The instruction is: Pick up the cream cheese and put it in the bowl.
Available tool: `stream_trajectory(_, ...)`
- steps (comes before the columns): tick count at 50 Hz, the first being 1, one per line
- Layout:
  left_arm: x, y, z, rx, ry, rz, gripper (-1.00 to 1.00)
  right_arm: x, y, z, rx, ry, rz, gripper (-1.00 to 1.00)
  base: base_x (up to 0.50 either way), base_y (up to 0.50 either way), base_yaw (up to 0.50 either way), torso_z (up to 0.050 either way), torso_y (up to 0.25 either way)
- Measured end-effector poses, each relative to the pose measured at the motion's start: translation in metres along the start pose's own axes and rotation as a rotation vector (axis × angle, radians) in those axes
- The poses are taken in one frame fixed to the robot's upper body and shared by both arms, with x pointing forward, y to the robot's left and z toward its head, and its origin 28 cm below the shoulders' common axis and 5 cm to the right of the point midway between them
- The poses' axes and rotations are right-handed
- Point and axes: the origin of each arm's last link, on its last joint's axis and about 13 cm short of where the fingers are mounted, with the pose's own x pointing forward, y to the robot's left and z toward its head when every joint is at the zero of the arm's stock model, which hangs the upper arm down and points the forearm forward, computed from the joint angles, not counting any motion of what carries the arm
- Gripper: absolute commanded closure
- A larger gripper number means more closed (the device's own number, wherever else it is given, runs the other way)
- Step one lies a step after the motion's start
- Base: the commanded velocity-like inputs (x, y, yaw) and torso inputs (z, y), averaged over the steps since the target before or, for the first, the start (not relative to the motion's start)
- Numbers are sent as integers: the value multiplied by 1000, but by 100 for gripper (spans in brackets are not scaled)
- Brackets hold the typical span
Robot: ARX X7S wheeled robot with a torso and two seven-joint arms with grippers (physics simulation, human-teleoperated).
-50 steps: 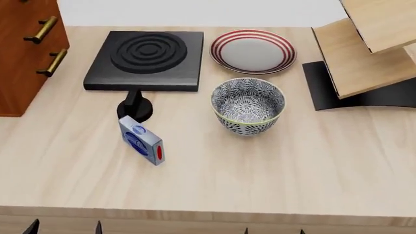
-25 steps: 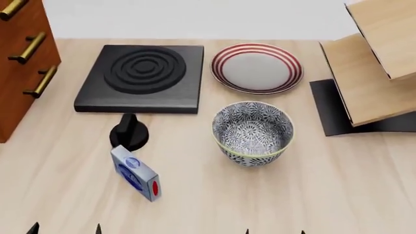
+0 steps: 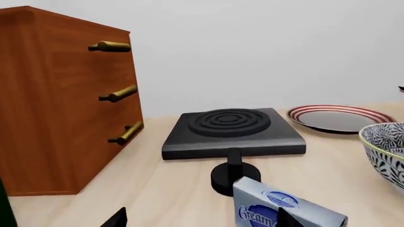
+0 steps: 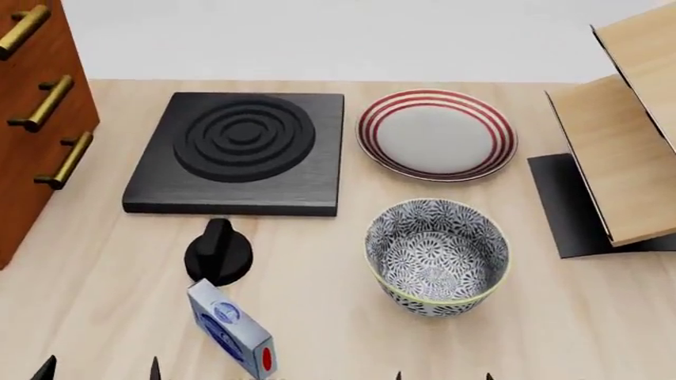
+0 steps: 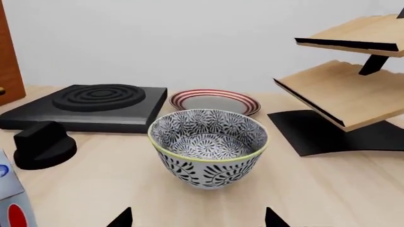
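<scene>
The cream cheese [image 4: 234, 331], a silver-grey box with a blue oval logo and a red patch, stands on edge near the table's front left; it also shows in the left wrist view [image 3: 284, 208] and at the edge of the right wrist view [image 5: 11, 208]. The patterned bowl [image 4: 438, 255] with a yellowish rim stands upright to its right, also in the right wrist view [image 5: 208, 146]. My left gripper [image 4: 100, 369] is open, its tips left of the box. My right gripper [image 4: 444, 377] is open and empty, in front of the bowl.
A black stove block [image 4: 241, 152] with a black knob [image 4: 218, 253] sits behind the box. A white plate with red rings [image 4: 435, 133] lies behind the bowl. A wooden drawer cabinet [image 4: 37, 119] stands at left, a tiered wooden shelf [image 4: 623, 134] at right.
The head view has shifted forward: everything on the table has slid down toward the bottom of the picture. The cream cheese and bowl have not moved on the table. Both grippers stay open.
</scene>
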Motion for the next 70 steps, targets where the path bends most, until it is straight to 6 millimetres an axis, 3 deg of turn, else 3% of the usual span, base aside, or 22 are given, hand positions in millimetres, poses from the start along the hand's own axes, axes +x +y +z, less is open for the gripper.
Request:
stream_trajectory(11,0,-1,-5,6,2,1,-100,2,-1,-1,-25,4,-26,-100,0,0,24,0,0)
stream_trajectory(26,0,-1,-8,12,-1,4,-100,2,-2,-2,-36,3,-47,-100,0,0,491,0,0)
stream_trajectory(48,0,-1,5,19,-8,11,-100,1,-3,-2,-37,0,-59,-100,0,0,481,0,0)
stream_trajectory(70,1,0,5,16,-6,12,-100,2,-2,-2,-23,7,-37,-100,0,0,0,0,0)
